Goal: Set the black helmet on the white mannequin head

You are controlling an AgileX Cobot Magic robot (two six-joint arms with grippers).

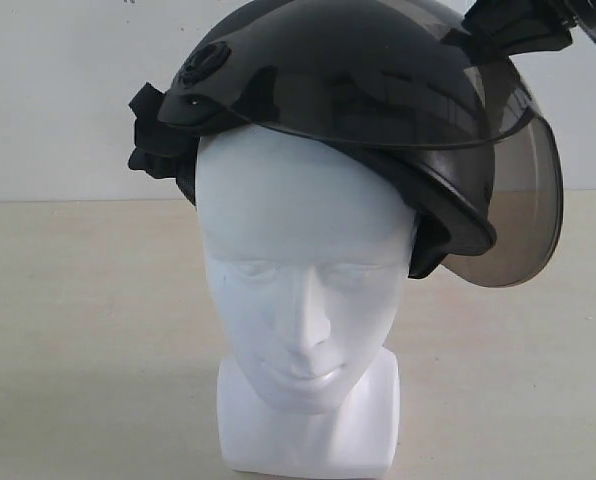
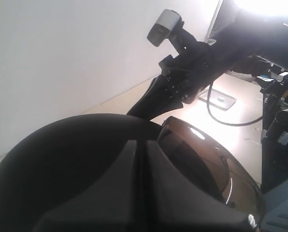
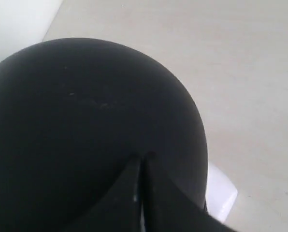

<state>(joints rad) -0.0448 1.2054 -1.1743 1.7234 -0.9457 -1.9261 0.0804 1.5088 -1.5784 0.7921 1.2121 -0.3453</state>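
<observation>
We've got a matte black helmet (image 1: 456,198) with a smoky grey see-through visor (image 1: 526,215), a plain white mannequin head (image 1: 298,230), a pale beige table (image 1: 78,320) and a white wall (image 1: 58,90), all solid colours.

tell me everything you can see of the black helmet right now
The black helmet is a rounded matte shell with a smoky translucent visor raised across its crown. It has a round pivot knob and black padding at one side. It sits on top of the white mannequin head, tilted, leaving the forehead and face uncovered. The shut left pincer and shut right pincer each appear to lie against the shell.
</observation>
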